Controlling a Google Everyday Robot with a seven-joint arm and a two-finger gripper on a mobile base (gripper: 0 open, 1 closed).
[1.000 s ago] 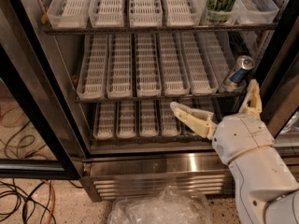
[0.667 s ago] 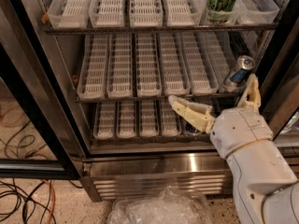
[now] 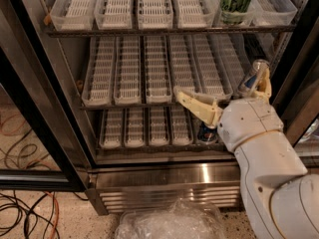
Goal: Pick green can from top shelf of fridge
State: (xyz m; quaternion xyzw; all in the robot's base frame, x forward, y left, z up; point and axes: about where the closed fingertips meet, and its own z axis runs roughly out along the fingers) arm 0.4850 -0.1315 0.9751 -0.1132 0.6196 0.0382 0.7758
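The green can (image 3: 236, 2) stands upright in a clear tray at the right end of the top shelf (image 3: 149, 30) of the fridge (image 3: 164, 176); its lid is cut off by the frame's top edge. My gripper (image 3: 221, 81) is open and empty, its cream fingers (image 3: 195, 105) spread wide in front of the middle rack, well below the green can and slightly to its left. The white arm (image 3: 259, 148) rises from the lower right.
A blue-and-silver can (image 3: 250, 76) sits on the middle rack beside my right finger, and another (image 3: 206, 132) on the lower rack under the wrist. The black door frame (image 3: 42, 118) crosses the left. Crumpled clear plastic (image 3: 169, 224) and cables (image 3: 25, 213) lie on the floor.
The gripper and arm have shifted a little to the left and upward in front of the middle rack. The fingers stay spread and the cans have not moved.
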